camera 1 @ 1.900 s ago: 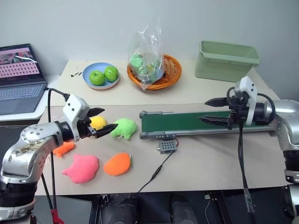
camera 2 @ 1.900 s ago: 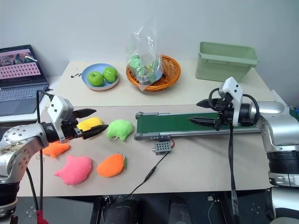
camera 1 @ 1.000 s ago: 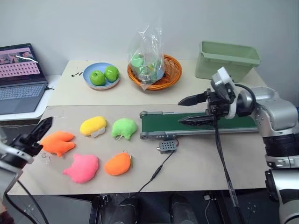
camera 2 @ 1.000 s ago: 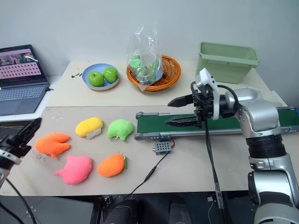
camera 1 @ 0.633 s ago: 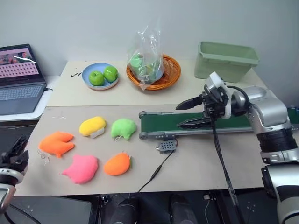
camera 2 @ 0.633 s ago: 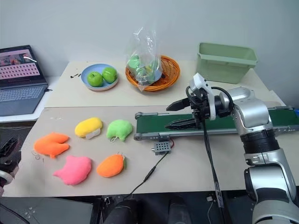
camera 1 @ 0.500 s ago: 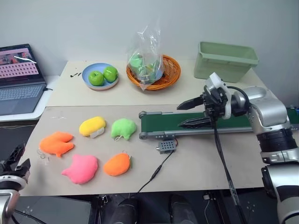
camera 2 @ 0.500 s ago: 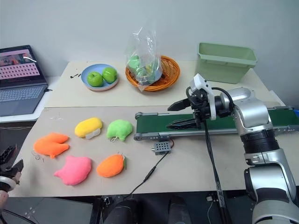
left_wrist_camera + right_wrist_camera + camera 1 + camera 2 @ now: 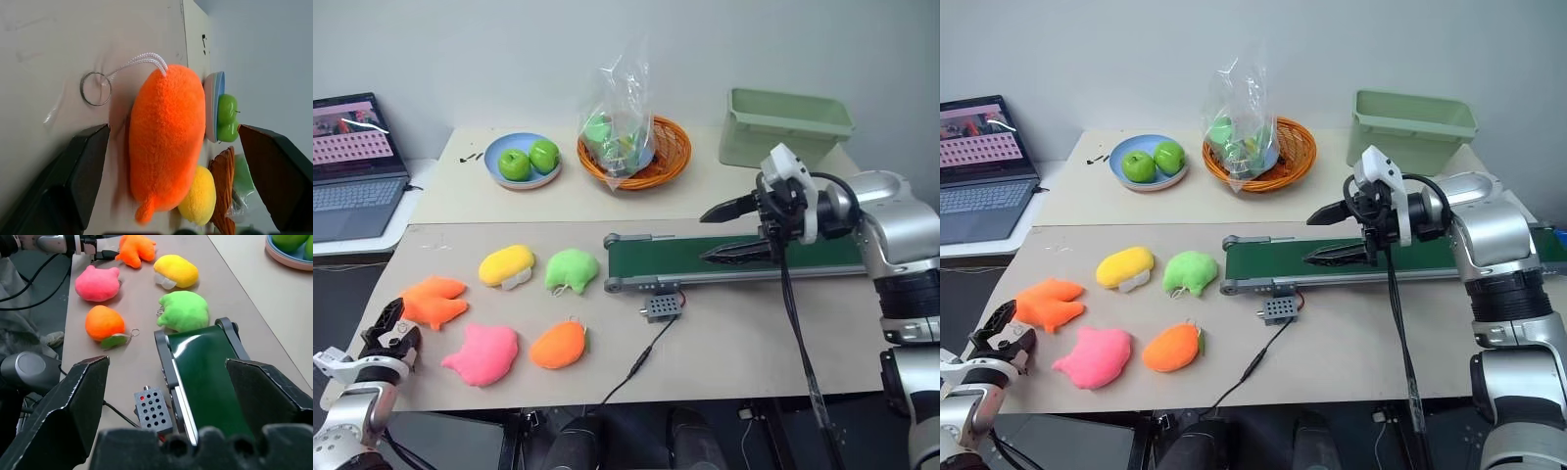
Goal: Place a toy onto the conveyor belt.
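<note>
At the left edge of the table, the toy (image 9: 433, 301) lies flat on the bare surface, fins toward the belt side, its white loop and key ring (image 9: 95, 88) trailing toward the left gripper (image 9: 389, 338). That gripper sits low, just short of the toy and lined up with it, its jaws spread wide so that the plush falls between them in the wrist view; nothing is gripped yet. This reads as the approach to the pick, with the wide opening sized to straddle the body.

Well apart to the right, the conveyor belt (image 9: 822, 255) runs along the table, empty, its control box (image 9: 663, 306) wired at the near end. The right gripper (image 9: 722, 232) hovers over the belt with jaws apart and empty, apparently standing by.

Nearby distractors: pink plush (image 9: 483, 352), oval orange plush (image 9: 558, 344), yellow plush (image 9: 507, 265), green plush (image 9: 574, 268).
</note>
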`<act>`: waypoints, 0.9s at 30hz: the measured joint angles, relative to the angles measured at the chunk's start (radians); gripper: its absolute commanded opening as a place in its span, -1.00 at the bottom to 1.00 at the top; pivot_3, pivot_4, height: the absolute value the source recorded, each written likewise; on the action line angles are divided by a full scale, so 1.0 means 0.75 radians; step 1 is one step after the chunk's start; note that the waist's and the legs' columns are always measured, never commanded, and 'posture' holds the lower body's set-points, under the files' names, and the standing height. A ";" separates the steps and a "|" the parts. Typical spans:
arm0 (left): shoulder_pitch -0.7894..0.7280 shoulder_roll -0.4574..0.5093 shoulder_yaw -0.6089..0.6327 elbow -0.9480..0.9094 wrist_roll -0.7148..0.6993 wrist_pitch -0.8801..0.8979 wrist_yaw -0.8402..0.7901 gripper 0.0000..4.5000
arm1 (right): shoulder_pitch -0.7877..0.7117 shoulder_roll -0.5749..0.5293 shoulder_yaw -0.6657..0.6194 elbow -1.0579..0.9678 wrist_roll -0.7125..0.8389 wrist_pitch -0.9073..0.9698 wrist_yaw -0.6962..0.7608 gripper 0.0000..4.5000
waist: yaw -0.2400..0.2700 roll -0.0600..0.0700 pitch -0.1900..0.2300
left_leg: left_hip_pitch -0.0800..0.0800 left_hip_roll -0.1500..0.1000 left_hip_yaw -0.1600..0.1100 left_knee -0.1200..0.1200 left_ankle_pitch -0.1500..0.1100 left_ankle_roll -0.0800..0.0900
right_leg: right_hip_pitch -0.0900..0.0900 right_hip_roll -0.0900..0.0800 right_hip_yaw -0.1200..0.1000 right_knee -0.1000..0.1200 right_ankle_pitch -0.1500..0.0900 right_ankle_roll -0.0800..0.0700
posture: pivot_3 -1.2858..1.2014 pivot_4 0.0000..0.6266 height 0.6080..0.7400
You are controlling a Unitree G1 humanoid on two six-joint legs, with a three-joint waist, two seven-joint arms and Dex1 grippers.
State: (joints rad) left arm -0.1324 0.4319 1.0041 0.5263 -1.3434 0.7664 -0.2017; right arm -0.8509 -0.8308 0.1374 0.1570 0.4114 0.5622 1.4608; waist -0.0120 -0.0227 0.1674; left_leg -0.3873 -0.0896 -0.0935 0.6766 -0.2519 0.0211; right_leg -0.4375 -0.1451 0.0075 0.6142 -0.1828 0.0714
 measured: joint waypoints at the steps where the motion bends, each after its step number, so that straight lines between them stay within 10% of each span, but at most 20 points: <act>1: -0.024 0.008 -0.008 0.030 0.015 -0.009 -0.015 0.88 | 0.000 -0.004 -0.002 -0.006 0.000 0.005 -0.003 1.00 | 0.005 0.001 -0.001 | 0.001 0.000 0.000 0.000 0.000 0.000 | 0.001 0.000 0.000 0.001 0.000 0.000 | 0.03 -0.52 1.00; 12: -0.157 0.065 -0.058 0.255 0.162 -0.087 -0.161 -0.80 | 0.012 -0.029 -0.018 -0.069 0.005 0.024 -0.043 1.00 | 0.020 0.001 -0.001 | 0.001 0.000 0.001 0.000 0.001 -0.001 | 0.001 0.000 0.000 0.002 0.000 0.000 | 0.03 -0.52 1.00; 20: -0.136 0.033 -0.052 0.132 0.187 -0.138 -0.185 -0.80 | 0.040 -0.021 -0.025 -0.094 0.006 0.025 -0.066 1.00 | 0.018 0.000 -0.001 | 0.000 0.000 0.001 0.001 0.000 -0.001 | 0.000 0.000 0.000 0.000 0.001 0.000 | 0.03 -0.52 1.00; 27: 0.054 -0.071 -0.196 -0.221 0.615 -0.664 -0.202 -0.80 | 0.040 0.017 -0.023 -0.070 0.003 0.021 -0.065 1.00 | 0.001 -0.001 -0.001 | -0.001 0.001 0.005 0.000 0.000 0.001 | -0.001 0.000 0.002 -0.004 0.003 -0.002 | 0.03 -0.52 1.00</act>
State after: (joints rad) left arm -0.0918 0.3790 0.8572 0.3607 -0.8825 0.2686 -0.3532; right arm -0.8210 -0.8179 0.1205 0.1041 0.4135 0.5778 1.4123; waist -0.0110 -0.0236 0.1665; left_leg -0.3883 -0.0886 -0.0896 0.6767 -0.2522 0.0215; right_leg -0.4380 -0.1453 0.0094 0.6114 -0.1805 0.0701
